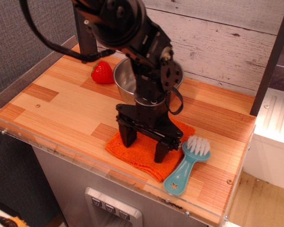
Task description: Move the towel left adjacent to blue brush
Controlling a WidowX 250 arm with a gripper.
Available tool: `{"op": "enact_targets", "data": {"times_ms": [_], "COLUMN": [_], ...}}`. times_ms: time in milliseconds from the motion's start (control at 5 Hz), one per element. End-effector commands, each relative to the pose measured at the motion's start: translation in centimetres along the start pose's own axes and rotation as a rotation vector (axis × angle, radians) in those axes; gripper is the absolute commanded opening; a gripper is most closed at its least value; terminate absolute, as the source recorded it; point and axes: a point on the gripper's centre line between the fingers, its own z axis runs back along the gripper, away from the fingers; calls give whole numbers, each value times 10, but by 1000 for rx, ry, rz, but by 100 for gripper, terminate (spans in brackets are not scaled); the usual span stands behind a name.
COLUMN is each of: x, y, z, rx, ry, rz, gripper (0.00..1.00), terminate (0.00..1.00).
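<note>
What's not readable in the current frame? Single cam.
Only view, observation.image:
- Steel bowl: most of it is hidden behind the arm.
- Towel: its middle is covered by the pincer; whether the fingers pinch the cloth or just press on it is unclear.
- Towel against blue brush: edges meet visually; overlap or contact undecidable.
- Arm base: cut off by the top edge.

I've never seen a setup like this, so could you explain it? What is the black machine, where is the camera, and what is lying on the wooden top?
The black machine is a robot arm; its gripper ends in two fingers, spread and pressing down on an orange towel. One camera looks down from the front at a wooden counter. A blue brush lies touching the towel's right edge. Behind stand a steel bowl and a strawberry. Nothing is lifted.
</note>
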Motion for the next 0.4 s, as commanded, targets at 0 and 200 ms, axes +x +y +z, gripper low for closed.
{"op": "enact_targets", "data": {"times_ms": [0, 200], "x": [-10, -10], "y": [17, 28], "z": [48, 88], "rx": [13, 0], "ry": [-72, -122], "rz": [75, 100], "gripper": [100, 100], "terminate": [0, 0]}}
